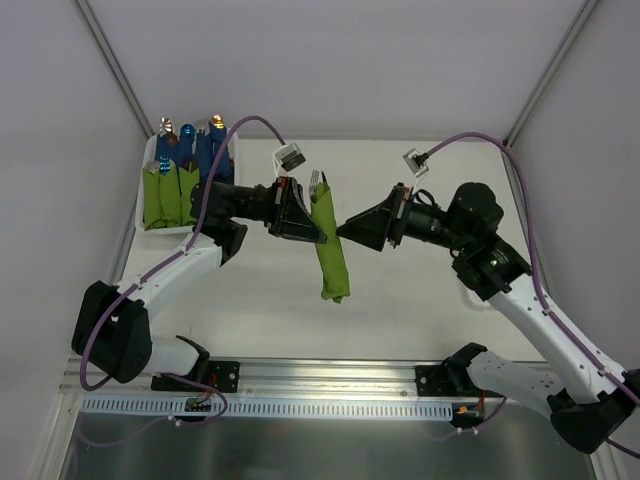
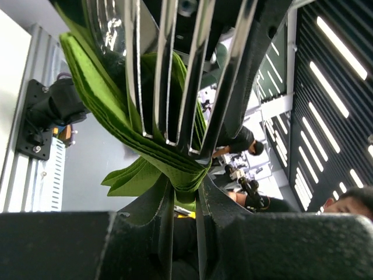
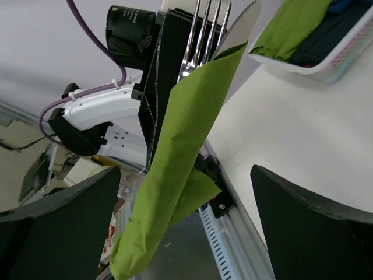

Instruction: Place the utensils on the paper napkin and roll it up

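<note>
I see my left jaws clamped on the one rolled paper napkin (image 1: 331, 255), two utensils (image 1: 317, 182) poking from its far end, above the tabletop (image 1: 420, 300) middle, with my right jaws gaping empty just right.

Left claw (image 1: 316, 234) pinched closed, right claw (image 1: 350, 228) spread wide — facing each other, raised.

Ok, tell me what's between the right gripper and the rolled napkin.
Nothing. The right wrist view shows the open right gripper facing the rolled napkin with only air between; the left gripper holds it.
</note>
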